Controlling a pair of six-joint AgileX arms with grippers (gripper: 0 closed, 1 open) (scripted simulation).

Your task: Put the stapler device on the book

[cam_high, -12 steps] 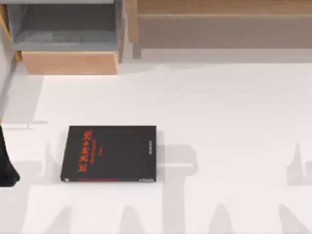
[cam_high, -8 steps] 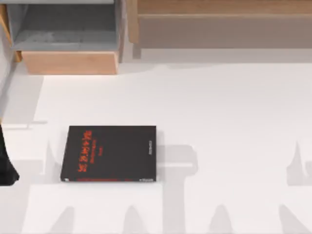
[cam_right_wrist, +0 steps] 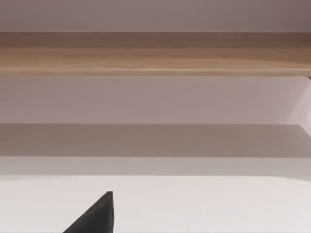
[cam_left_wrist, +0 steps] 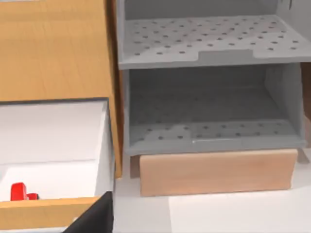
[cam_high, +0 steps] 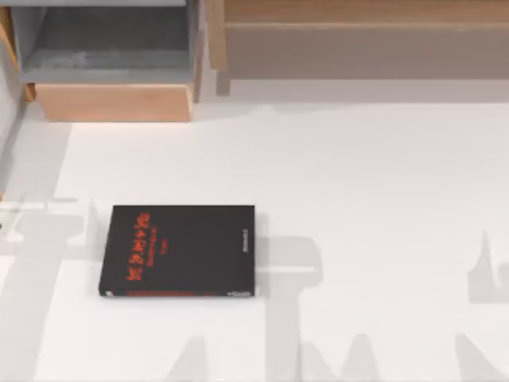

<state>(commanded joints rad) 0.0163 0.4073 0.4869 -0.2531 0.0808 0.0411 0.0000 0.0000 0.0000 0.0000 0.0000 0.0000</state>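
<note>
The book lies flat on the white table at the front left, black-covered with red lettering toward its left end and a red strip along its near edge. Nothing rests on it. The stapler device is a small bright red shape lying inside a white-lined wooden drawer, partly hidden behind the drawer's front wall. A black part of my left gripper shows close to the drawer's front corner. A black part of my right gripper hangs over bare table, facing the back.
A grey perforated shelf unit on a wooden base stands at the back left; the left wrist view sees it next to the drawer. A long wooden shelf runs along the back right.
The black piece of my left arm at the top view's left edge has moved out of that view. The shadows on the table have shifted. The book has not moved.
</note>
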